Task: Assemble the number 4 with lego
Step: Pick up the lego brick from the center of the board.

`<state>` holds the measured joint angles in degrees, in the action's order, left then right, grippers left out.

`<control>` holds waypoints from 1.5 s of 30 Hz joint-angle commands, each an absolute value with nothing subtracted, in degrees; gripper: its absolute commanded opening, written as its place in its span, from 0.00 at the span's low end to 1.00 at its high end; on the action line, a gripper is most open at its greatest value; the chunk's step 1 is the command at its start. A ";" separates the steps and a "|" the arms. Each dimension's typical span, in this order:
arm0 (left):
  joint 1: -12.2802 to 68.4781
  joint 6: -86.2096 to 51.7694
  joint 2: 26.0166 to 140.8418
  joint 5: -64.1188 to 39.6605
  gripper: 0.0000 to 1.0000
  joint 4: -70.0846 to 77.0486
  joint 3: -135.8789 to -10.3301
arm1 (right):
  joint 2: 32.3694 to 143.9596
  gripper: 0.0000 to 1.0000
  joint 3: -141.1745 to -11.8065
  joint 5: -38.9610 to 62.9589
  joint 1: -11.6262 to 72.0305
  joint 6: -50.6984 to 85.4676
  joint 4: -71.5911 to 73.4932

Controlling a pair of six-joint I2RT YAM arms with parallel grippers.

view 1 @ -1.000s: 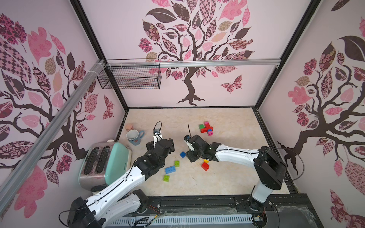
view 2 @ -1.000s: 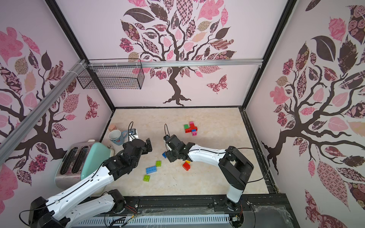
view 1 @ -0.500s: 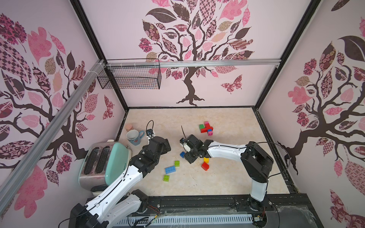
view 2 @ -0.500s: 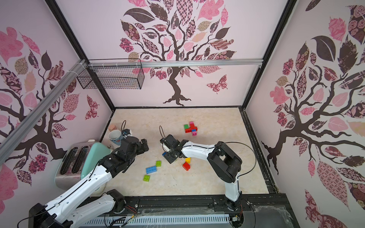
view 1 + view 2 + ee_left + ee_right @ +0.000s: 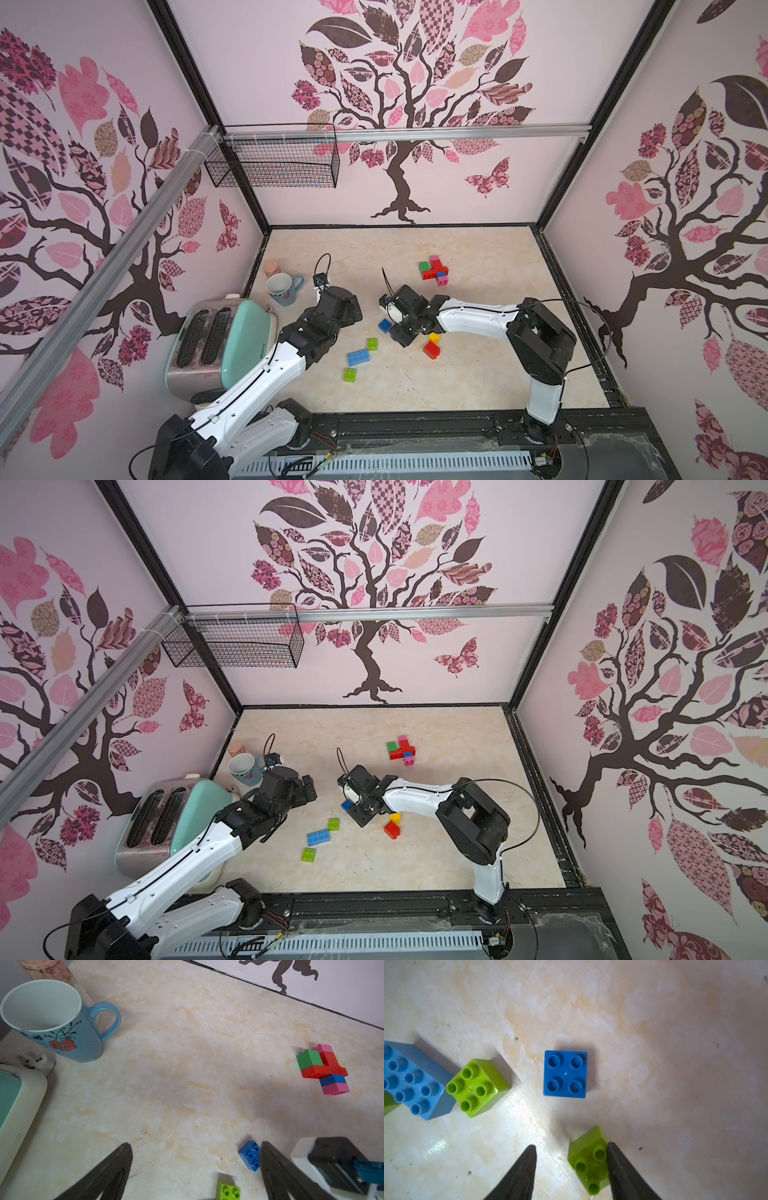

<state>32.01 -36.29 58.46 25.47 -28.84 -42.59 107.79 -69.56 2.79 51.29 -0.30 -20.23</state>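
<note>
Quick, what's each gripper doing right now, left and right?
Left gripper: open, nothing between its fingers.
Right gripper: open, a lime brick between its fingers, not yet clamped.

Marbled beige tabletop [image 5: 478, 257], bearing: toaster [image 5: 220, 345]; blue mug [image 5: 282, 289]; joined brick cluster [image 5: 434, 270]; loose dark blue square [image 5: 385, 325], long light blue brick [image 5: 358, 358], lime square [image 5: 372, 344], second lime square [image 5: 350, 374], yellow brick [image 5: 434, 337], red brick [image 5: 432, 350].

Mint-and-steel toaster [image 5: 224, 345] sits at the left edge of the marbled worktop [image 5: 478, 374], blue ceramic mug [image 5: 282, 289] just behind it. The joined clump of plastic lego bricks [image 5: 432, 272] lies toward the back. Mid-worktop, a blue square brick [image 5: 385, 325], lime square brick [image 5: 372, 343] and light-blue long brick [image 5: 358, 357] trail frontward-left. Off to their right, a yellow brick [image 5: 434, 336] sits just behind a red brick [image 5: 432, 350].
</note>
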 commanded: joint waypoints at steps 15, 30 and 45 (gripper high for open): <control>31.77 -36.35 60.49 24.54 0.98 -29.13 -43.86 | 104.23 0.60 -68.97 2.35 51.35 -4.34 -29.06; 31.74 -35.88 61.55 24.53 0.98 -29.18 -44.11 | 106.61 0.62 -69.28 -1.50 50.71 -8.88 -27.42; 31.71 -36.26 62.75 24.35 0.98 -29.09 -44.12 | 106.96 0.43 -67.50 -0.46 50.63 -8.70 -26.37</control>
<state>32.01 -36.10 62.65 24.49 -28.88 -42.63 105.03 -67.11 -0.67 50.78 -8.54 -25.43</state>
